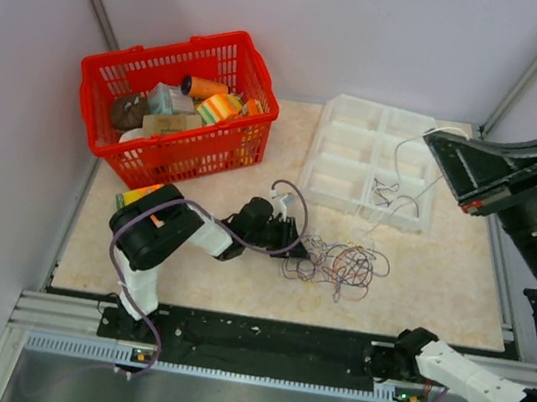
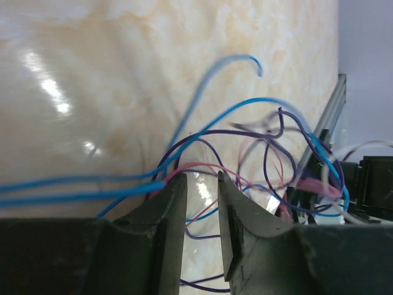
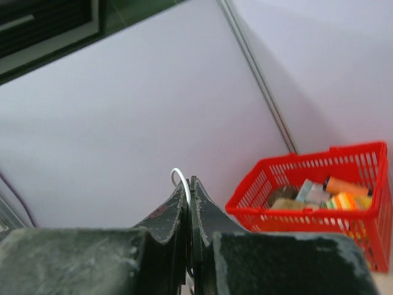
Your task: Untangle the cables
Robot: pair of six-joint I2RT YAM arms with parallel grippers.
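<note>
The cables (image 1: pixel 338 264) lie as a loose tangle of thin purple, blue, pink and orange wires on the table, right of centre. My left gripper (image 1: pixel 295 237) is low at the tangle's left edge. In the left wrist view its jaws (image 2: pixel 201 178) stand a narrow gap apart, with a pink wire across the tips and blue wires (image 2: pixel 245 104) and purple wires looping just beyond. My right gripper (image 1: pixel 434 138) is raised at the far right. In the right wrist view it (image 3: pixel 189 182) is shut on a thin white cable (image 3: pixel 178 174) that curls out above its tips.
A white compartment tray (image 1: pixel 359 134) stands behind the tangle, with a few dark wires (image 1: pixel 386 190) in one front cell. A red basket (image 1: pixel 176 106) full of packets stands at the back left. Metal rails border the table's front and right edges.
</note>
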